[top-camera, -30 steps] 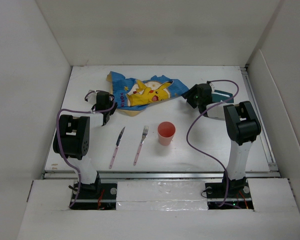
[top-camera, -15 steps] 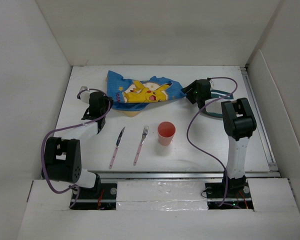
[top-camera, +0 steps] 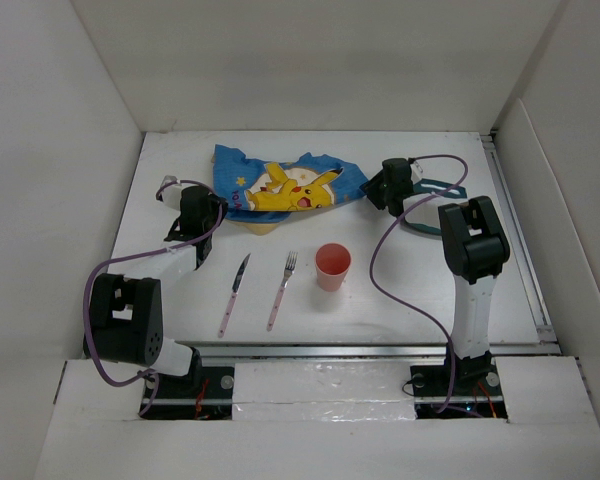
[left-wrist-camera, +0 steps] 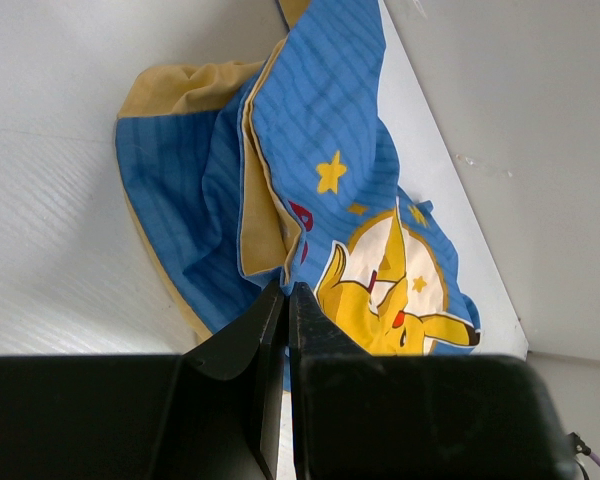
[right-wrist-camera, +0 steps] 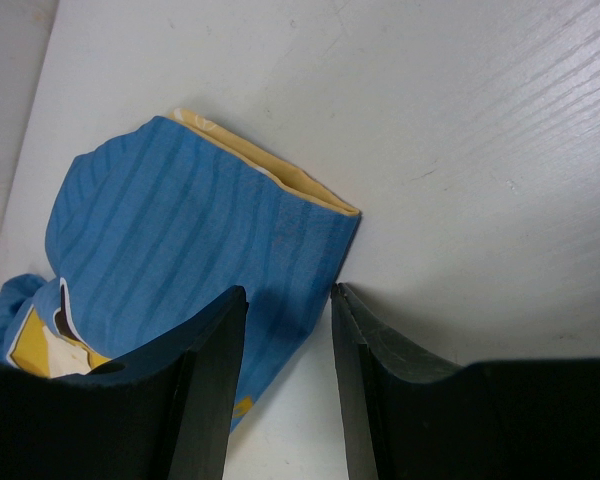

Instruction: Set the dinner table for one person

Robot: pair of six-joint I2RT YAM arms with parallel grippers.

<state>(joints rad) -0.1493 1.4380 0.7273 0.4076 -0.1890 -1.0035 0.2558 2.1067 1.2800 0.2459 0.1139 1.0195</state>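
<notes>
The blue Pikachu-print placemat (top-camera: 280,187) lies partly rumpled at the back of the white dinner table (top-camera: 170,300). My left gripper (top-camera: 206,212) is at the placemat's left edge. In the left wrist view the left gripper (left-wrist-camera: 287,292) has its jaws pressed together on a fold of the placemat (left-wrist-camera: 320,150). My right gripper (top-camera: 376,190) is at the placemat's right corner. In the right wrist view the right gripper (right-wrist-camera: 288,290) is open, and the blue corner of the placemat (right-wrist-camera: 180,230) lies between its fingers on the table.
A pink-handled knife (top-camera: 234,293), a pink-handled fork (top-camera: 281,290) and a pink cup (top-camera: 332,266) stand in the table's middle. A teal dish (top-camera: 427,229) lies under the right arm. White walls enclose the table; a metal rail (top-camera: 320,350) runs along the near edge.
The left arm has swung out to the left and its gripper moved up. The placemat's left side has been lifted. The right gripper stayed at the placemat's right corner.
</notes>
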